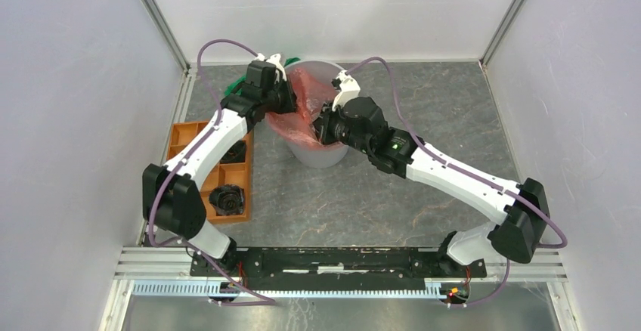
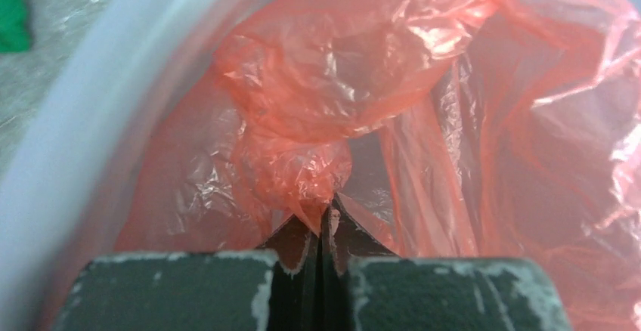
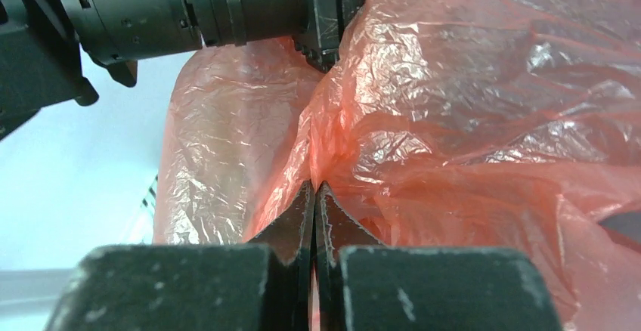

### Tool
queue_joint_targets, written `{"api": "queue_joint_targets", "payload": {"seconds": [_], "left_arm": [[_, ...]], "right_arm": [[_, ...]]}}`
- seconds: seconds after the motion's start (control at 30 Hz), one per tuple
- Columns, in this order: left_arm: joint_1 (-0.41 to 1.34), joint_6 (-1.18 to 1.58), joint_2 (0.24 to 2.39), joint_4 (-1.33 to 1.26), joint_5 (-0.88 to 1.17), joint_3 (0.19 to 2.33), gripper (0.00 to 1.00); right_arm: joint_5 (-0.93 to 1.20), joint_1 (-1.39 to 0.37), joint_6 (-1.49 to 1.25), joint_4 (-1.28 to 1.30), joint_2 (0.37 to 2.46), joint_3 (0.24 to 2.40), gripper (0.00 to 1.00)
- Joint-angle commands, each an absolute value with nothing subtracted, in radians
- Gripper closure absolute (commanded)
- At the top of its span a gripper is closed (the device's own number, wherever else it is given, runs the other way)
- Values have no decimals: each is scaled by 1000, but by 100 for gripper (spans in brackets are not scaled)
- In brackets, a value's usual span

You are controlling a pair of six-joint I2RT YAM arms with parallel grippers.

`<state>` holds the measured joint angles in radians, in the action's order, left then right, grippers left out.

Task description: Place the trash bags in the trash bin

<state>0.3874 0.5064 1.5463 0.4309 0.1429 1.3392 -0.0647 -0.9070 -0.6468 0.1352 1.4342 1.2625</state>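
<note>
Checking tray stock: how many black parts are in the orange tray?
2. One black part sits in the tray's near right compartment; another lies farther back, partly under the left arm, which may hide more.

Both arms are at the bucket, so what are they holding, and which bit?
The red bag. Left jaws pinch a bunched fold inside the bin; right jaws pinch a fold by its near rim.

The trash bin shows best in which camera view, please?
Top external: the trash bin shows its round shape and outer wall, red bag partly inside. Left wrist gives only blurred rim; right wrist, nothing clearly.
</note>
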Motion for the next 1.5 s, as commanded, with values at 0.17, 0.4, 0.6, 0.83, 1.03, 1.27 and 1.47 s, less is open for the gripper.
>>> {"api": "queue_joint_targets", "payload": {"seconds": [0.17, 0.4, 0.6, 0.83, 1.03, 1.27, 1.47], "left_arm": [[460, 501, 1608, 359, 399, 1389, 98], [656, 626, 1587, 263, 353, 1304, 98], [801, 749, 1564, 190, 260, 1287, 98], [829, 764, 1452, 255, 93, 1288, 98], [805, 650, 1341, 430, -54, 1346, 98], [764, 472, 1203, 547, -187, 1388, 98], [758, 437, 1094, 465, -228, 1363, 98]], "right_arm": [[-335, -897, -691, 93, 1341, 1168, 99], [-258, -714, -428, 124, 1274, 1125, 99], [-21, -594, -80, 282, 1382, 1269, 99], [104, -594, -26, 330, 1378, 1329, 100], [126, -595, -71, 382, 1319, 1396, 100], [83, -595, -89, 396, 1252, 1453, 100], [42, -594, -154, 322, 1206, 1426, 100]]}}
